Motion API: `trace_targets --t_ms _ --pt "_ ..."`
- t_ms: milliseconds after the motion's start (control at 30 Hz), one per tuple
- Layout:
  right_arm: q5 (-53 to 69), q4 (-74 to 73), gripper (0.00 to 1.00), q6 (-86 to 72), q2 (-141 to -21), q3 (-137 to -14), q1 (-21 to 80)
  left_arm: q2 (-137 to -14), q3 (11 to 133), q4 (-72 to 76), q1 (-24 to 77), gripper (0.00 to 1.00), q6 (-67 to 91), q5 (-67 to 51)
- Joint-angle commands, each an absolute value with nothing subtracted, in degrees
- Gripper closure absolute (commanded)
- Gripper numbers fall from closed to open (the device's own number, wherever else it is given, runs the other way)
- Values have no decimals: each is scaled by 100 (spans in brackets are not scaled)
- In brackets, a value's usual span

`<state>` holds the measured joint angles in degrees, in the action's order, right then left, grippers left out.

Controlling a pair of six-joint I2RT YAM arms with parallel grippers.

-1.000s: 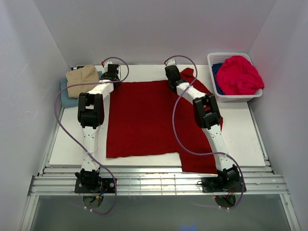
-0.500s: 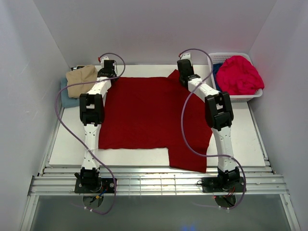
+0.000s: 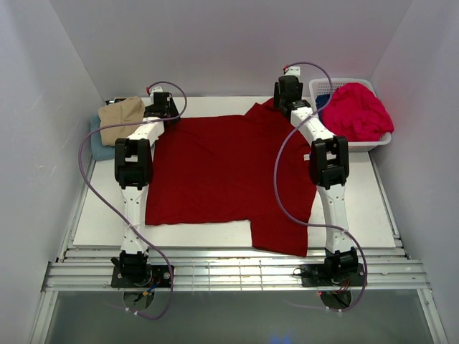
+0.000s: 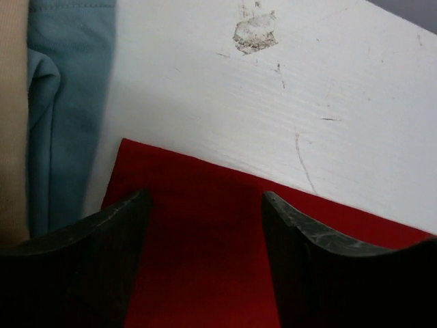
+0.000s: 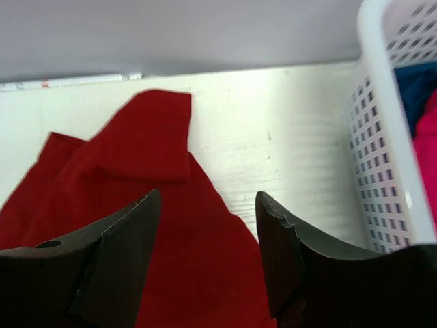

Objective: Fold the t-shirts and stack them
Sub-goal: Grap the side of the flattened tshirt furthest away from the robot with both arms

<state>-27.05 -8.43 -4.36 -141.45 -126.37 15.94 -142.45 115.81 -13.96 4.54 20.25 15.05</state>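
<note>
From where I stand, the job looks about two shirts in. At the far left corner of the bench the tan t-shirt sits folded on top of the light blue t-shirt, the start of a stack. The dark red t-shirt lies spread flat across the middle of the bench, unfolded, one lower part draping past the near edge onto the metal rail. The left gripper hangs over its far left corner, jaws wide and nothing between them. The right gripper is likewise wide and empty over the rumpled sleeve towards the far right. Every fold on the red one is yet to make. The pinkish-red t-shirt and deep blue t-shirt lie heaped in the white basket at the far right corner. The bench is white and scratched, with a chipped scuff near the far edge, and plain white walls close it in on three sides
</note>
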Motion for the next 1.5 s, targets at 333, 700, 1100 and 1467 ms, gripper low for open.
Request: trace_targets --t_ms 333,700,1100,1467 --pt "-1231 -308 37 -1924 -14994 -13060 1178 -13755 11039 -1275 492 16 1846 1362" --pt "-1028 650 39 -2425 -14801 -12629 1125 -13737 10978 -1213 501 16 1731 1441" --pt "-1072 774 44 -2927 -15460 -13359 1125 -13658 10898 -1151 492 16 1573 1608" --pt "-1134 721 57 -2848 -15539 -13271 1125 -13544 10776 -1108 492 16 1635 1626"
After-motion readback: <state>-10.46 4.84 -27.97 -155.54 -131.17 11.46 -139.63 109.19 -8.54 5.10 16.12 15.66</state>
